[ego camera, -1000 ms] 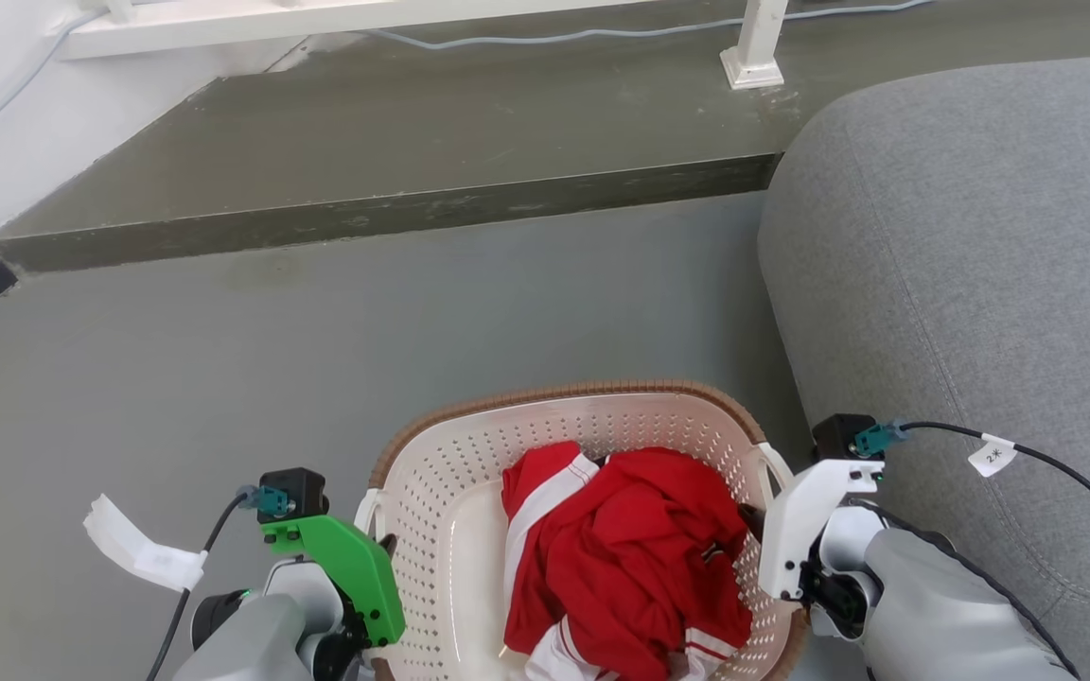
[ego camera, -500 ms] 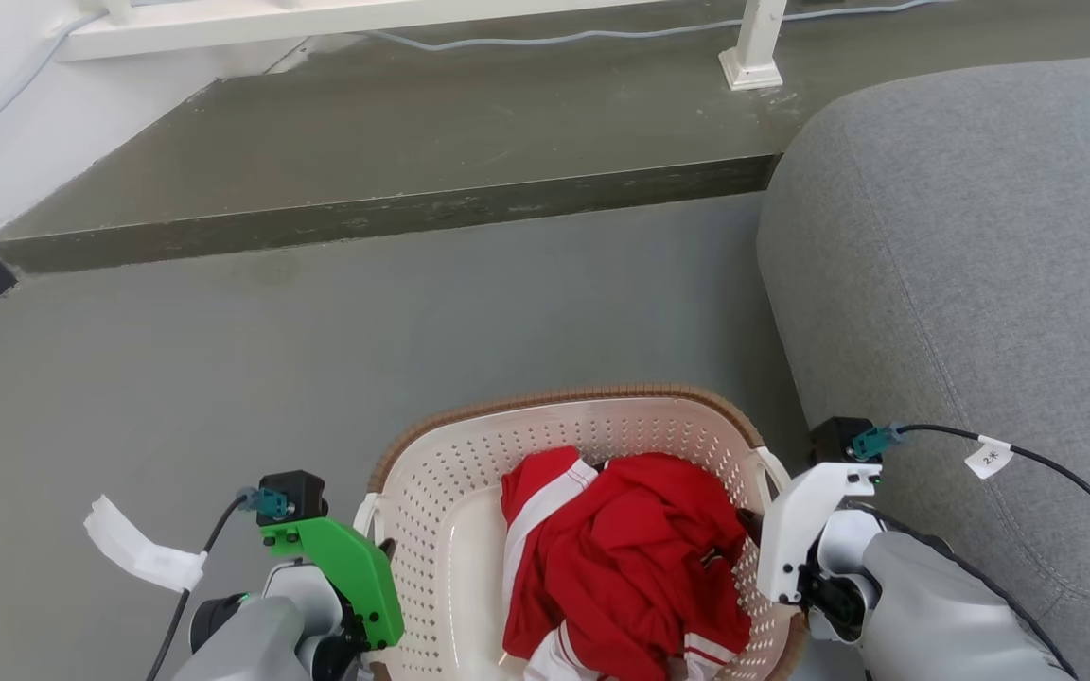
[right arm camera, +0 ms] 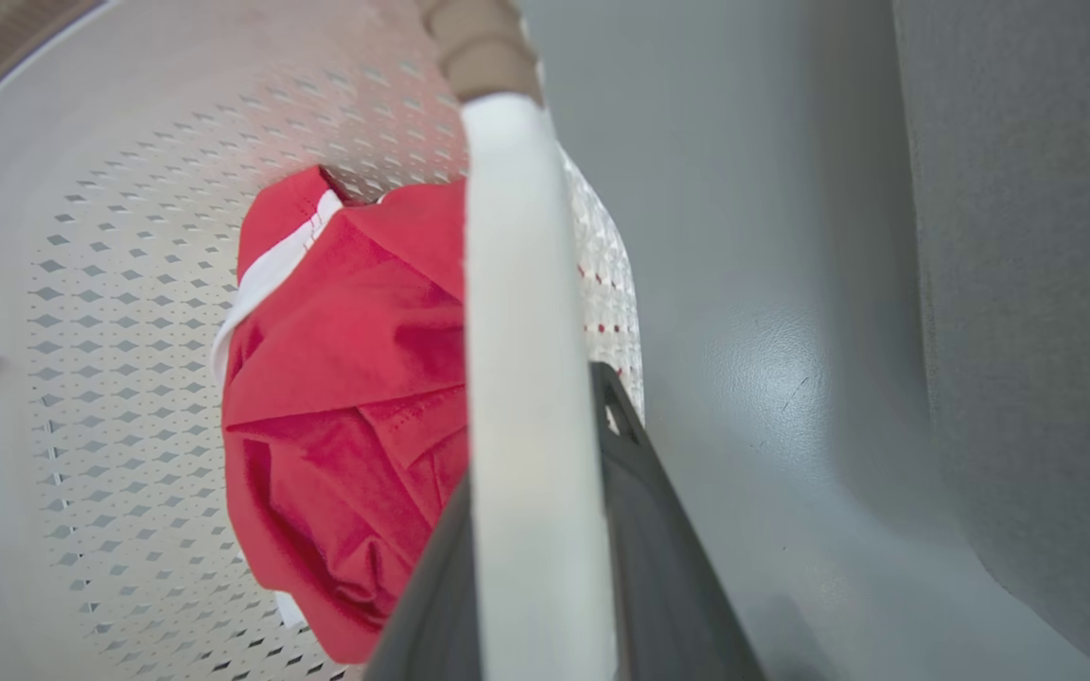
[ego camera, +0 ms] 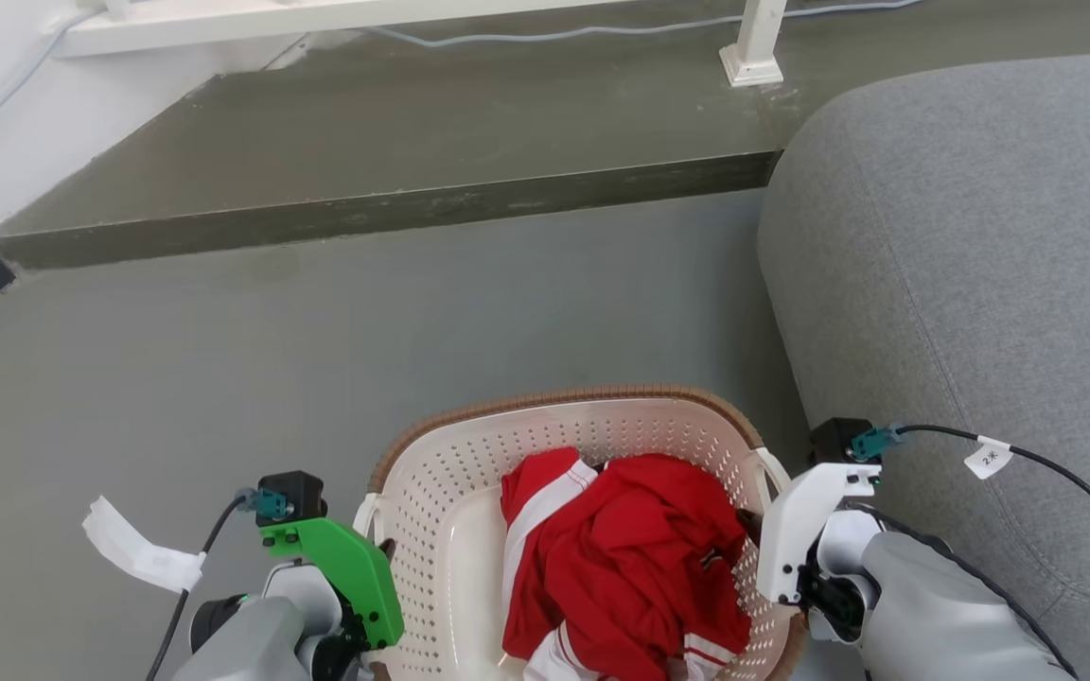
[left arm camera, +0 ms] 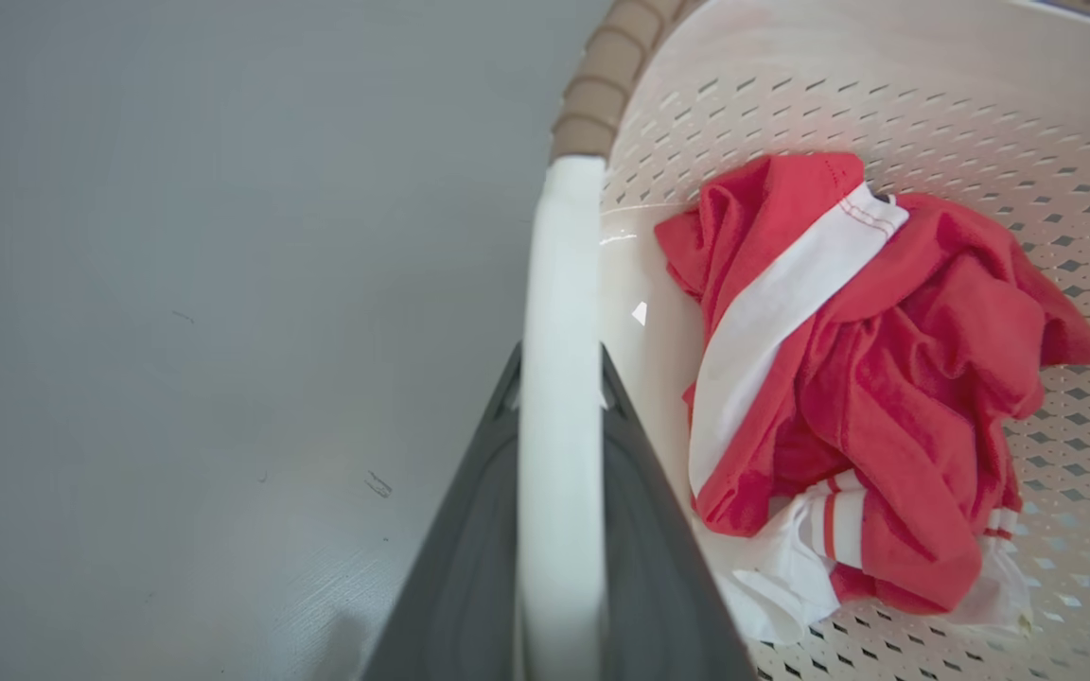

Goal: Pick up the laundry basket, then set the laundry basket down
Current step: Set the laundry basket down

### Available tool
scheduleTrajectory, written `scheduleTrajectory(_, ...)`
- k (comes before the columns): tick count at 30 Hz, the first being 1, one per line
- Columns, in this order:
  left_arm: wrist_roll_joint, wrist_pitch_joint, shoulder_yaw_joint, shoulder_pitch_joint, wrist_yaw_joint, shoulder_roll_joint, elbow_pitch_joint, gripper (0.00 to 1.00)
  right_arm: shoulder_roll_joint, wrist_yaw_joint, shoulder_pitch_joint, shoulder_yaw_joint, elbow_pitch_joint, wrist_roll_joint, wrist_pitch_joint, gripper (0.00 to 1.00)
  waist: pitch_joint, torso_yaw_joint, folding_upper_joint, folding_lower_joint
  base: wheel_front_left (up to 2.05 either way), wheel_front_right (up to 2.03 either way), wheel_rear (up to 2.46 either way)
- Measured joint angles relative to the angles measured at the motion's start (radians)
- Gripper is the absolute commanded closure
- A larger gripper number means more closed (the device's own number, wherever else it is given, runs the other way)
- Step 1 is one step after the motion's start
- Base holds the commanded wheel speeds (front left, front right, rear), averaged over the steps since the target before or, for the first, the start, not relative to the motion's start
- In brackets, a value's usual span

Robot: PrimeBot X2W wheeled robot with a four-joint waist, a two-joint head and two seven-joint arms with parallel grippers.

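Grey floor (ego camera: 318,331) beside grey fabric sofa (ego camera: 961,236). Cream-white perforated plastic laundry basket (ego camera: 469,454), brown-rimmed, sits between both arms. Clamped on its white side handles (left arm camera: 559,284): left gripper (ego camera: 382,549), right gripper (ego camera: 749,520). Judged: carrying; lowering next demands level, matched arms.

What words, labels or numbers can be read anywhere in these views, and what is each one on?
"2" followed by a mark too small to read: small white tag on the black cable at the right arm.
Larger white tag on the left arm's cable: no text legible.
Laundry basket and red-and-white garment: no text visible.
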State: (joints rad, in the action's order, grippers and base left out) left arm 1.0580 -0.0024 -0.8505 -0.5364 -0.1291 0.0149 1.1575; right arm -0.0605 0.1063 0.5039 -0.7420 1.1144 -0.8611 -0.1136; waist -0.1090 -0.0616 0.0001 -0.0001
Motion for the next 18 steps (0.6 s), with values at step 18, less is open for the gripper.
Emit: scheduleTrajectory(18,-0.006,-0.067,0.000,-0.112,0.006,0.001,-0.001,1.00,-0.009,0.000,0.105,0.003,-0.003,-0.002,0.074,1.00,-0.149,0.009,0.0000,0.0000,0.00,0.00,0.00)
